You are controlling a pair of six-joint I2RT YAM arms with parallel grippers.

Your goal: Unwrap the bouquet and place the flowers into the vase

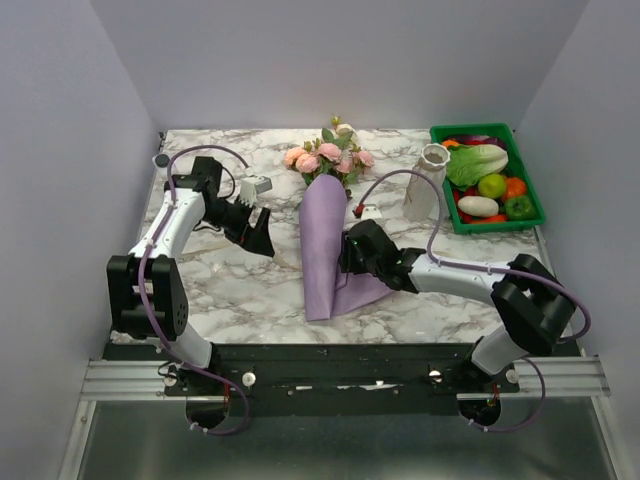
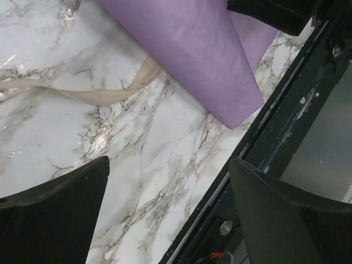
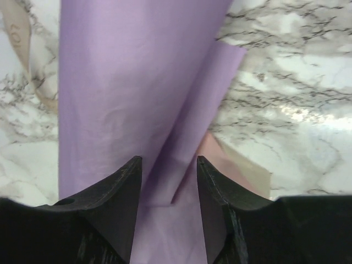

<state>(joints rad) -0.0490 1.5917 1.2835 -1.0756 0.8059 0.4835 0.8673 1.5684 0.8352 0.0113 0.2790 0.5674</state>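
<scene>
The bouquet [image 1: 322,240] lies along the middle of the marble table, its lilac paper cone [image 2: 209,49] narrowing toward the near edge. The flowers [image 1: 328,155], pink and cream roses with green leaves, stick out of the far end. A loose cream ribbon [image 2: 93,94] trails from under the cone on its left side. The vase [image 1: 428,182] stands upright to the right of the flowers. My right gripper [image 1: 345,262] is low over the cone's right flap, its jaws apart with a lilac fold [image 3: 126,82] between them [image 3: 169,159]. My left gripper [image 1: 262,240] hangs wide open left of the cone, holding nothing [image 2: 169,165].
A green tray [image 1: 536,200] with plastic vegetables sits at the back right, just beyond the vase. A small clear tube [image 1: 161,159] stands at the back left corner. The table's dark front rail [image 2: 286,126] runs close to the cone's tip.
</scene>
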